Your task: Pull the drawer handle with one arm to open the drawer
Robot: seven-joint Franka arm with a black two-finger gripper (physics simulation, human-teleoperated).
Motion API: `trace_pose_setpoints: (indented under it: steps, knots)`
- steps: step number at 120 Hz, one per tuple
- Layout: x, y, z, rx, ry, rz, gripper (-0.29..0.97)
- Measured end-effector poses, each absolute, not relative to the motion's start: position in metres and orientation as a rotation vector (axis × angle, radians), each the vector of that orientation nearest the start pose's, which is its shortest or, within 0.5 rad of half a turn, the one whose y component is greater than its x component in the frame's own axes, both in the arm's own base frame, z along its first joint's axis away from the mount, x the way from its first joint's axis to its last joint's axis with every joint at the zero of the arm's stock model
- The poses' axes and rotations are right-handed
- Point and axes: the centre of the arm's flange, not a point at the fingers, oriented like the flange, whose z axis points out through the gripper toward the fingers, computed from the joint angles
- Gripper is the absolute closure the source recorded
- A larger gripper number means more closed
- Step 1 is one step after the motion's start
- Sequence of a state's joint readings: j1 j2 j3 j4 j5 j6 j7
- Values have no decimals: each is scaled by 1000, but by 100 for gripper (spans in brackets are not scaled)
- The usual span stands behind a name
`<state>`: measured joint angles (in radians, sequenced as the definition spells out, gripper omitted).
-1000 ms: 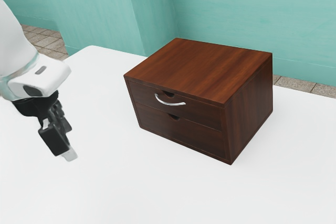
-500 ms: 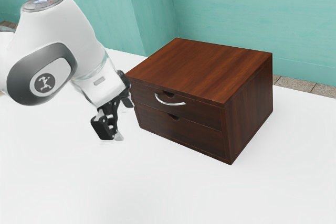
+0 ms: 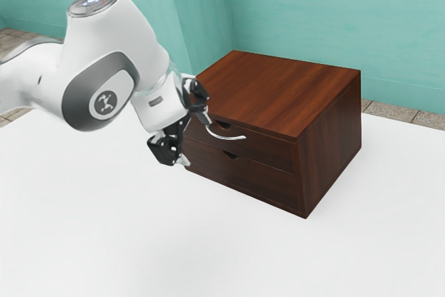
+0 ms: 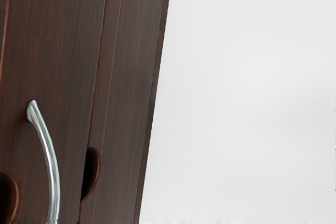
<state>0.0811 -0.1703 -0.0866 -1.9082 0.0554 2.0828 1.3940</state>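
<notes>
On the white, matte table [image 3: 139,241] sits a boxy cabinet [image 3: 278,95] of dark reddish-brown wood with fine grain running along its flat top and sharp, square corners. Its front carries two drawers, one above the other. The upper drawer [image 3: 264,145] has the drawer handle [image 3: 226,133], a slim bowed bar of polished silver metal that stands off the wood at its middle. Behind the bar a small half-round notch is cut into the drawer's top edge, and the lower drawer [image 3: 257,175] has a matching notch [image 3: 230,154] but no bar. Both fronts lie flush with the cabinet's face.

From my seat I see the arm [image 3: 104,95], glossy white shells with grey joint rings, bent down at the cabinet's front corner toward the exterior view's left. The black gripper [image 3: 172,156] hangs low just beside that corner, near the end of the lower drawer and below the handle's near end. I cannot tell whether it is wide or narrow.

The wrist view looks along the wood front, with the handle [image 4: 46,156] shining as a curved strip, a dark notch [image 4: 90,171] close beside it, and the pale table [image 4: 252,103] past the cabinet's edge. Smooth teal walls [image 3: 313,12] stand behind.
</notes>
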Motion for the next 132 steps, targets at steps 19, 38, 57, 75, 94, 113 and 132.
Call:
trace_pose_setpoints:
  steps: [19,38,57,75,94,113,132]
  knots:
    - [548,29,584,-2239,1853,-315,0]
    - [565,37,566,-2225,1837,-347,0]
    - [570,32,569,-2194,1837,-393,0]
    - [577,30,556,-2204,1845,-401,0]
    - [584,30,553,-2201,1839,-416,0]
    - [587,29,551,-2195,1833,-429,-1]
    - [589,30,547,-2203,1829,-429,-4]
